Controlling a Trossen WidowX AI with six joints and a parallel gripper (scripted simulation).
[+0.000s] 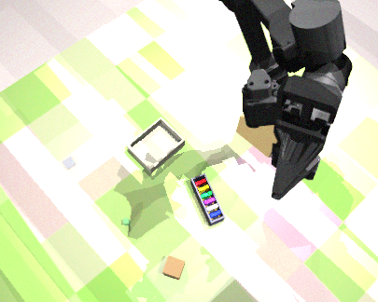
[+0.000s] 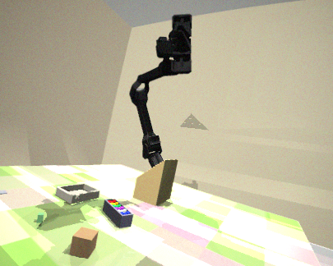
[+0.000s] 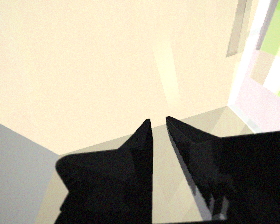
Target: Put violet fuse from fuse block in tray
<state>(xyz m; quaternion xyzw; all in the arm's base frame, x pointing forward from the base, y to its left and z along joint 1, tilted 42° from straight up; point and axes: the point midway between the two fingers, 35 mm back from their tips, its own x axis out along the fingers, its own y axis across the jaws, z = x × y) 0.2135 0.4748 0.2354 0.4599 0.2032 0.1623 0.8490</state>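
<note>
Dark rectangular fuse block (image 1: 207,199) holds six coloured fuses, violet fuse (image 1: 210,201) seated; grey square tray (image 1: 155,146) nearby; black tool (image 3: 158,122) raised high, slightly open, gripping nothing.

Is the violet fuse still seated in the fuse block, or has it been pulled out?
Still seated. The violet fuse sits in line with the others in the fuse block; the gripper is high above, slightly open and empty.

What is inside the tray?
The tray looks bare: only its pale floor shows, with a shadow in one corner. No fuse lies there yet. The near wall hides a thin strip of floor in the exterior view.
</note>
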